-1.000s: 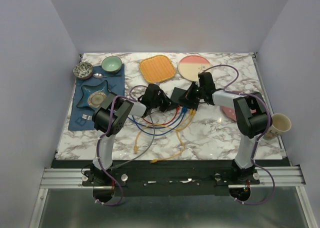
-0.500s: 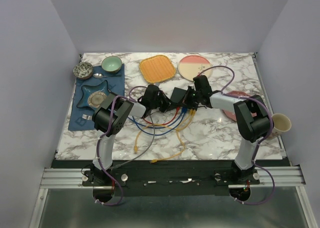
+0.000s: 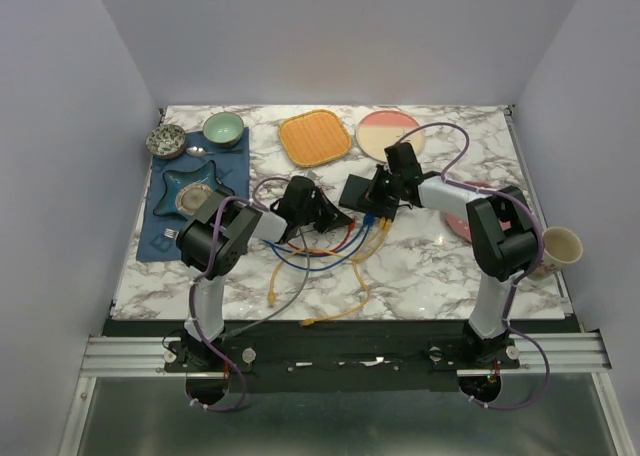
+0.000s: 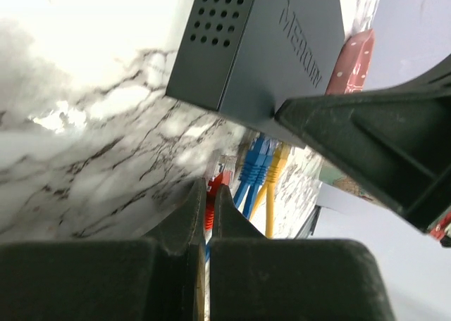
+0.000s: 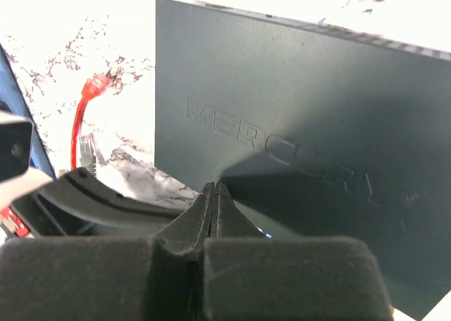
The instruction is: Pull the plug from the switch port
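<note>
**A:** Where is the switch, and which way does it lie?

**B:** The switch [image 3: 356, 189] lies flat on the marble table [image 3: 430, 276], about mid-width and a little toward the far side. Its socket edge faces the arms. The long axis seems to run roughly left to right, slightly skewed, though the right arm hides part of it.

**A:** What is in the sockets?

**B:** Blue plugs [image 4: 252, 162] and two yellow plugs [image 4: 277, 159] sit in that near edge. The red plug [image 5: 95, 86] is out of any port and lies on the marble just beside the switch.

**A:** And the hands?

**B:** The left gripper [image 4: 209, 191] has its fingers together, clamped on the red cable [image 5: 76, 134] behind the plug. The right gripper [image 5: 213, 191] is closed and empty, with its tips down on the switch's top face below the lettering.

**A:** What room is there around it?

**B:** On the far side there is a strip of bare marble, then the orange plate [image 3: 314, 137] and a round pink-and-cream plate [image 3: 388, 134]. A dotted pink plate [image 4: 356, 57] is near on the right. On the near side, loose cables [image 3: 300, 261] sprawl across the marble. The blue mat [image 3: 215, 161] with its dishes lies well apart on the left.
</note>
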